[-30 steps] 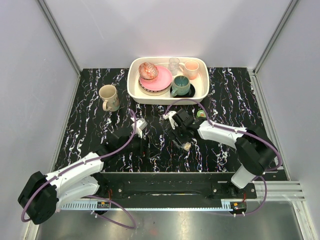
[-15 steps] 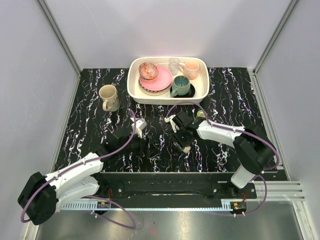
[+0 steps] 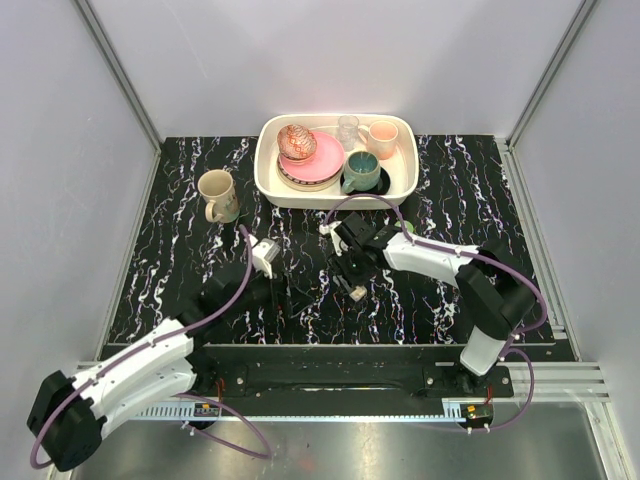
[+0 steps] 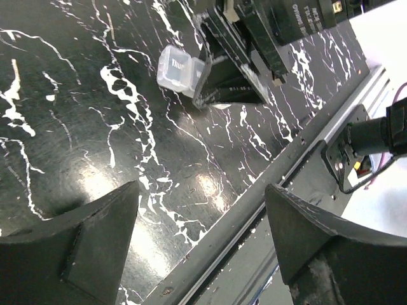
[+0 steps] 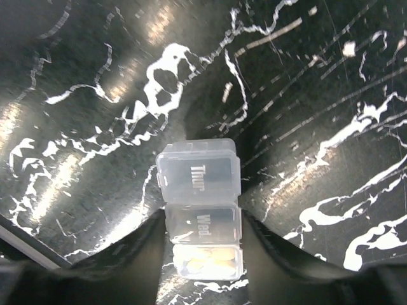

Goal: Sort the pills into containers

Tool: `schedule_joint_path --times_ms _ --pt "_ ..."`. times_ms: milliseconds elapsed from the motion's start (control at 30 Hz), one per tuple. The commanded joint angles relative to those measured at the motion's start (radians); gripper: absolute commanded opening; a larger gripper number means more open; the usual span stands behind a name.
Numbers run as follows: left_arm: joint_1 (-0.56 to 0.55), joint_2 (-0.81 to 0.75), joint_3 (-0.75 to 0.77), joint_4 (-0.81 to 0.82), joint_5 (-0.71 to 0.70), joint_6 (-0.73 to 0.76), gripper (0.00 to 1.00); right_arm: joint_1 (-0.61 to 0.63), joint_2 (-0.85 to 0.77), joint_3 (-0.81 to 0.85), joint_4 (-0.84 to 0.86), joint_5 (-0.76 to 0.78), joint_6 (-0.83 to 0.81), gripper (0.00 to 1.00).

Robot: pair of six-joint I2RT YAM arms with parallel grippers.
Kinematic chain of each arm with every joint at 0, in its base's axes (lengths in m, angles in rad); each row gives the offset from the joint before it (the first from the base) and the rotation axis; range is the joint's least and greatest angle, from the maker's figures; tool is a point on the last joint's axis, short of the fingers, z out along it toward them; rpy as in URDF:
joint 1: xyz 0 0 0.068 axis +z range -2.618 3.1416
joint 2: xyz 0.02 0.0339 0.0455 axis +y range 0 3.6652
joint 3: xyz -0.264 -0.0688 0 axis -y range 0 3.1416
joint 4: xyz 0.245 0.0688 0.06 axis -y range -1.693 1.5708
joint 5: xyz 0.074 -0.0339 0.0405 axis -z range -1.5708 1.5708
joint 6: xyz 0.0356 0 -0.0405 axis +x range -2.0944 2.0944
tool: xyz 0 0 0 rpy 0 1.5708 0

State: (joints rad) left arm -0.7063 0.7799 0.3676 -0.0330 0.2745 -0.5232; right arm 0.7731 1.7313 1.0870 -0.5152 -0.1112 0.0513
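The clear pill box point(image 5: 199, 178) lies flat on the black bench point(image 3: 180, 270), a little in front of the white tray point(image 3: 266, 170). The right claw point(image 5: 202, 238) hugs it, with one finger touching each side, by the "Wed" cup and the end cup where the yellow pills point(image 5: 206, 259) sit. The left claw point(image 4: 203, 216) is in front of the tray's left end, spread wide and holding nothing.
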Motion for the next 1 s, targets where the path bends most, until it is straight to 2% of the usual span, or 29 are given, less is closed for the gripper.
schedule_joint_path --times_ms 0,167,433,533,633,667,767,967 --pt "-0.002 -0.096 -0.027 -0.028 -0.103 -0.055 0.85 0.028 0.005 0.057 0.037 -0.031 0.021 0.63" --pt "-0.002 -0.145 -0.035 -0.061 -0.126 -0.063 0.86 0.034 -0.003 0.016 0.047 -0.007 0.030 0.74" --pt "-0.001 -0.127 -0.021 -0.062 -0.130 -0.061 0.86 0.035 -0.018 -0.036 0.057 0.019 0.033 0.75" --pt "-0.002 -0.122 -0.018 -0.062 -0.136 -0.063 0.87 0.035 -0.015 -0.042 0.057 0.001 0.030 0.71" --pt "-0.002 -0.126 -0.016 -0.068 -0.146 -0.067 0.87 0.038 -0.010 -0.041 0.057 -0.010 0.028 0.60" --pt "-0.001 -0.125 -0.012 -0.071 -0.150 -0.072 0.87 0.040 -0.009 -0.041 0.057 -0.010 0.027 0.53" --pt "-0.001 -0.125 0.001 -0.093 -0.181 -0.090 0.89 0.046 -0.009 -0.039 0.057 -0.007 0.027 0.44" --pt "-0.002 -0.117 0.028 -0.111 -0.213 -0.165 0.92 0.064 -0.055 -0.050 0.060 0.002 0.021 0.37"
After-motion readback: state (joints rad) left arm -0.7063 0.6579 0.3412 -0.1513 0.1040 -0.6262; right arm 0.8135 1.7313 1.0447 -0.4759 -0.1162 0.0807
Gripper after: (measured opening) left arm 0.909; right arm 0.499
